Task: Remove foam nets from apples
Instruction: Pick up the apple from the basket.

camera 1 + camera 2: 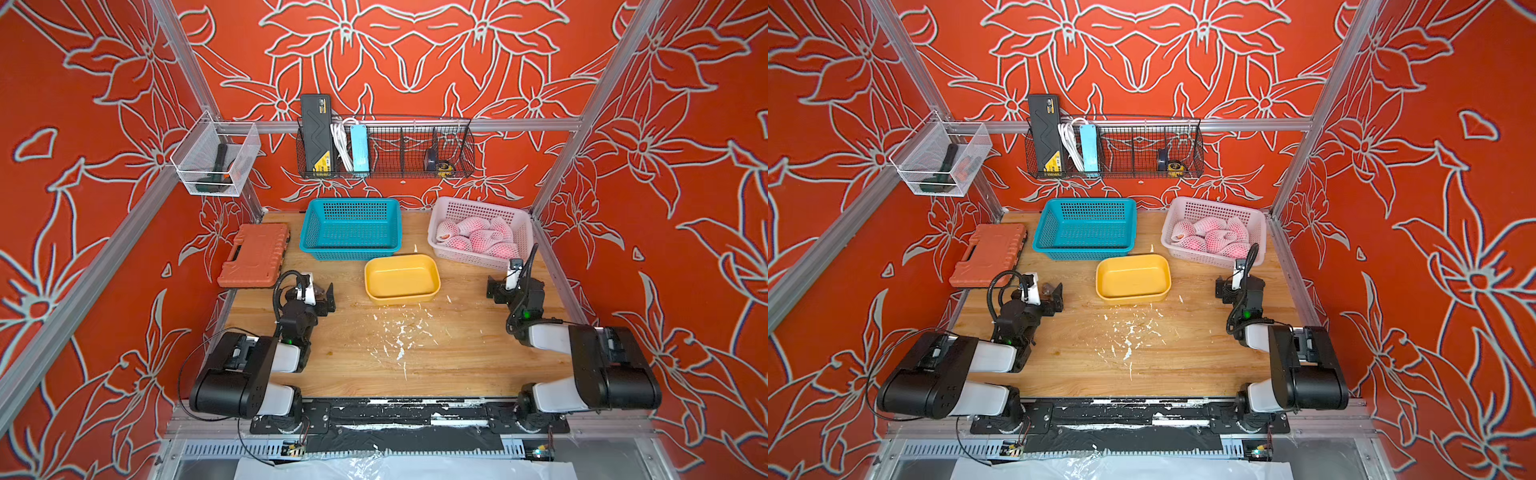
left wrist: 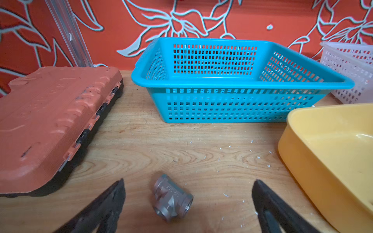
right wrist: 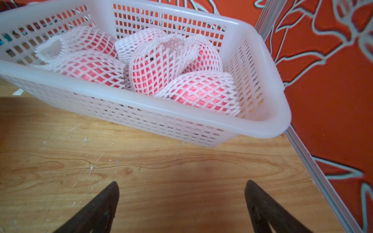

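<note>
Several apples (image 1: 478, 240) (image 1: 1213, 240), red-pink under white foam nets (image 3: 159, 66), lie piled in a pale pink basket (image 1: 482, 261) (image 3: 141, 101) at the back right of the table. Every apple that shows has its net on. My right gripper (image 1: 500, 286) (image 3: 182, 182) stands open just in front of that basket, low over bare wood, holding nothing. My left gripper (image 1: 322, 296) (image 2: 188, 181) is open near the table's left side. A small grey metal pipe fitting (image 2: 171, 198) lies on the wood between its fingers, touching neither.
An empty teal basket (image 1: 353, 252) stands at the back middle and an empty yellow tray (image 1: 402, 296) in front of it. An orange tool case (image 1: 253, 255) lies at the back left. White foam crumbs (image 1: 399, 332) are scattered mid-table. Aluminium frame rails border the table.
</note>
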